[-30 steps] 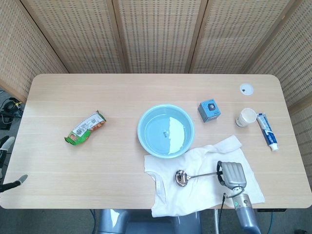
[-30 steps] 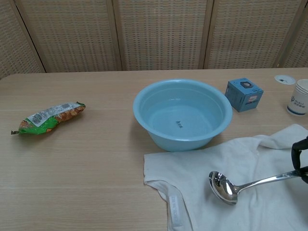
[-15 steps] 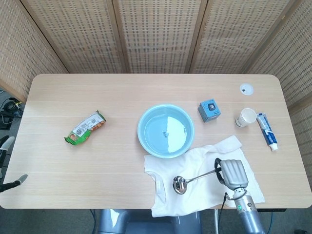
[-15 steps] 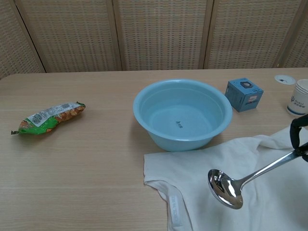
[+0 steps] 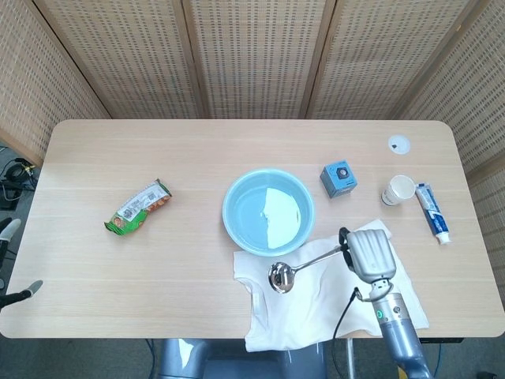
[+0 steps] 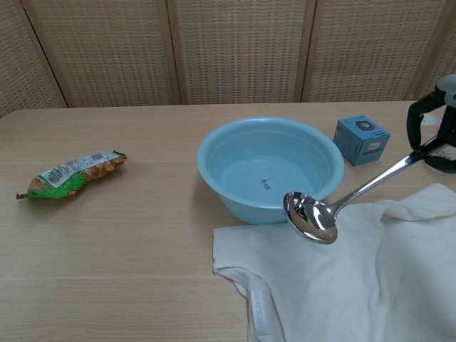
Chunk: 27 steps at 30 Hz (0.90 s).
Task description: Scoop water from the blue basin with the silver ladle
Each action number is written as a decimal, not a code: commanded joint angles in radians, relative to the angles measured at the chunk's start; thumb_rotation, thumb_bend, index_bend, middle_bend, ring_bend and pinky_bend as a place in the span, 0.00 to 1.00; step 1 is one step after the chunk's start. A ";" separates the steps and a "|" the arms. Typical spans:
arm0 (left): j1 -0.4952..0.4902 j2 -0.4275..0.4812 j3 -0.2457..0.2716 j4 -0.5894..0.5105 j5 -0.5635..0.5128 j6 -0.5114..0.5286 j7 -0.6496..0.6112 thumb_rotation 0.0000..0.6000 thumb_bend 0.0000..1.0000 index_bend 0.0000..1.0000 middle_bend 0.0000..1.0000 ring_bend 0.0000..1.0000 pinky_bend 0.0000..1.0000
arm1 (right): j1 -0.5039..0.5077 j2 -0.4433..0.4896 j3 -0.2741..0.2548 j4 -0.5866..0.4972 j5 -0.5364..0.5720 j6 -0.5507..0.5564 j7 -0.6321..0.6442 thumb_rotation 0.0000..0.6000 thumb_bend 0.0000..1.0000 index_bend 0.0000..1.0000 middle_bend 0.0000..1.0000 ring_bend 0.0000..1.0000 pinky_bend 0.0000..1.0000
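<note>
**Ladle held in the air beside the basin, right hand gripping the handle**

My right hand (image 5: 369, 254) is closed around the handle end of the silver ladle (image 5: 304, 265). In the head view I see the back of the hand, hovering over the white cloth (image 5: 316, 304) near the bench's front edge. In the chest view only part of the hand (image 6: 433, 135) shows at the right frame edge, dark fingers wrapped at the handle.

The ladle slopes down from the hand toward the left. Its bowl (image 6: 311, 216) hangs clear of the cloth, just in front of the blue basin (image 6: 269, 169) on its right front side. From the chest view the bowl overlaps the basin's outer wall; I cannot tell whether it touches. The bowl is outside the basin, not over the water. Whether it holds anything I cannot tell.

The basin sits near mid-bench with water in it. The cloth lies crumpled, its far edge just beside the basin's base.

Further out on the right: a small blue box (image 5: 338, 179) just beyond the basin, then a paper cup (image 5: 398, 189), a toothpaste tube (image 5: 433, 212) near the right edge, and a small white disc (image 5: 398, 144) toward the far right corner. Well apart to the left lies a green and orange snack packet (image 5: 138, 207).

My left hand is barely visible: two grey-tipped fingers (image 5: 24, 293) at the left frame edge of the head view, one over the bench's left front corner. Its fingers are spread wide apart.
</note>
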 commanded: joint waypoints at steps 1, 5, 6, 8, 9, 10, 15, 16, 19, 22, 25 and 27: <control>-0.003 0.001 -0.002 0.003 -0.009 -0.008 -0.007 1.00 0.00 0.00 0.00 0.00 0.00 | 0.091 -0.003 0.089 -0.030 0.117 0.002 -0.110 1.00 0.77 0.71 1.00 1.00 1.00; -0.009 0.004 -0.008 0.006 -0.021 -0.020 -0.020 1.00 0.00 0.00 0.00 0.00 0.00 | 0.206 -0.046 0.172 0.018 0.272 0.014 -0.240 1.00 0.77 0.71 1.00 1.00 1.00; -0.010 0.004 -0.008 0.006 -0.023 -0.021 -0.022 1.00 0.00 0.00 0.00 0.00 0.00 | 0.223 -0.055 0.182 0.029 0.295 0.018 -0.257 1.00 0.77 0.71 1.00 1.00 1.00; -0.012 0.006 -0.011 0.008 -0.031 -0.027 -0.031 1.00 0.00 0.00 0.00 0.00 0.00 | 0.274 -0.081 0.207 0.074 0.351 0.032 -0.309 1.00 0.78 0.71 1.00 1.00 1.00; -0.015 0.007 -0.015 0.012 -0.042 -0.033 -0.039 1.00 0.00 0.00 0.00 0.00 0.00 | 0.312 -0.101 0.210 0.124 0.372 0.031 -0.355 1.00 0.78 0.71 1.00 1.00 1.00; -0.017 0.008 -0.017 0.016 -0.047 -0.039 -0.043 1.00 0.00 0.00 0.00 0.00 0.00 | 0.340 -0.121 0.212 0.161 0.393 0.033 -0.384 1.00 0.78 0.71 1.00 1.00 1.00; -0.027 0.005 -0.020 0.031 -0.064 -0.064 -0.056 1.00 0.00 0.00 0.00 0.00 0.00 | 0.440 -0.200 0.232 0.332 0.490 0.036 -0.447 1.00 0.78 0.72 1.00 1.00 1.00; -0.031 0.005 -0.020 0.035 -0.068 -0.073 -0.058 1.00 0.00 0.00 0.00 0.00 0.00 | 0.460 -0.213 0.236 0.373 0.506 0.031 -0.455 1.00 0.78 0.72 1.00 1.00 1.00; -0.038 0.003 -0.022 0.042 -0.076 -0.088 -0.063 1.00 0.00 0.00 0.00 0.00 0.00 | 0.496 -0.239 0.234 0.454 0.530 0.027 -0.468 1.00 0.78 0.72 1.00 1.00 1.00; -0.040 0.003 -0.019 0.040 -0.077 -0.096 -0.065 1.00 0.00 0.00 0.00 0.00 0.00 | 0.519 -0.268 0.211 0.508 0.531 0.047 -0.492 1.00 0.78 0.72 1.00 1.00 1.00; -0.039 0.002 -0.015 0.036 -0.072 -0.092 -0.045 1.00 0.00 0.00 0.00 0.00 0.00 | 0.541 -0.313 0.172 0.562 0.533 0.072 -0.531 1.00 0.78 0.72 1.00 1.00 1.00; -0.042 0.000 -0.016 0.033 -0.074 -0.095 -0.046 1.00 0.00 0.00 0.00 0.00 0.00 | 0.551 -0.342 0.154 0.599 0.533 0.077 -0.545 1.00 0.78 0.72 1.00 1.00 1.00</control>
